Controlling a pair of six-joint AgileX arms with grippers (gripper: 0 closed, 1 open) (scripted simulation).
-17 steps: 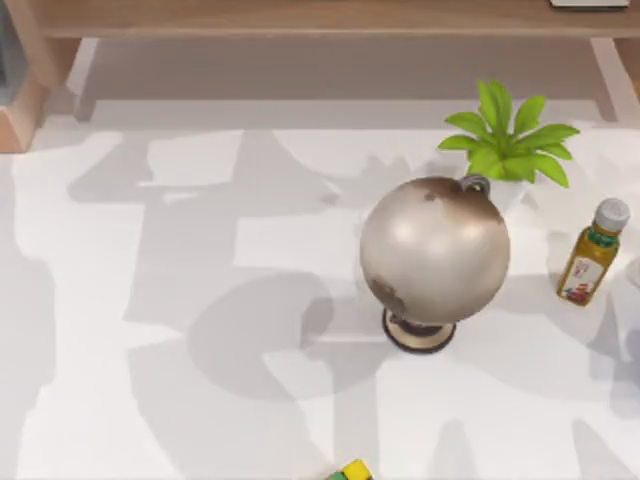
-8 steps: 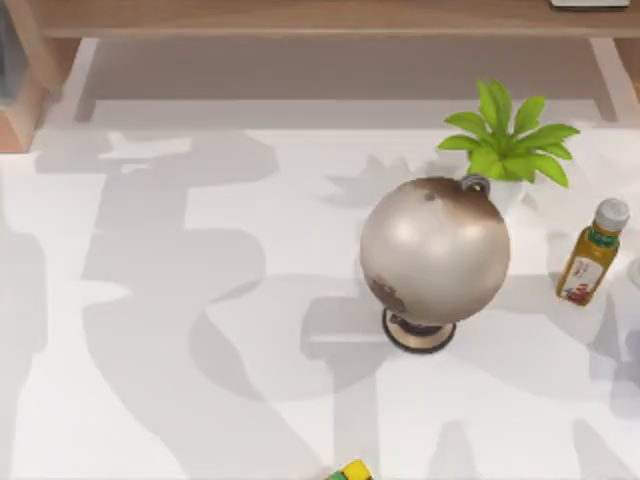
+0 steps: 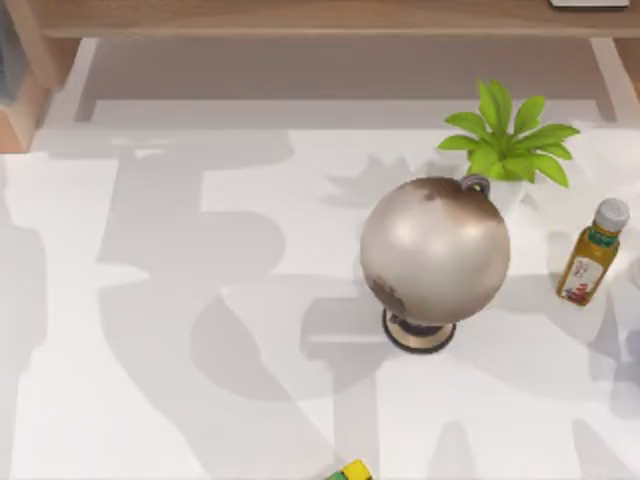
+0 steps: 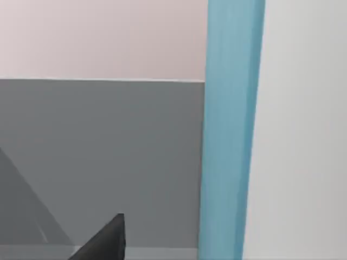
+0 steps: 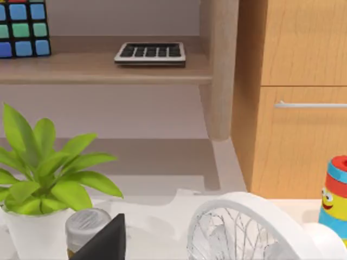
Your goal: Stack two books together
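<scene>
books were not on the table [image 3: 200,400] from above, so i could not place them. my grippers' finger state was impossible to tell. risk: a blind reach could topple the globe [image 3: 435,262] or olive-oil bottle [image 3: 592,254].

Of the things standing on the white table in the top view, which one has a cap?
The bottle, at the table's right edge, has a grey cap; the globe and the potted plant have none.
</scene>
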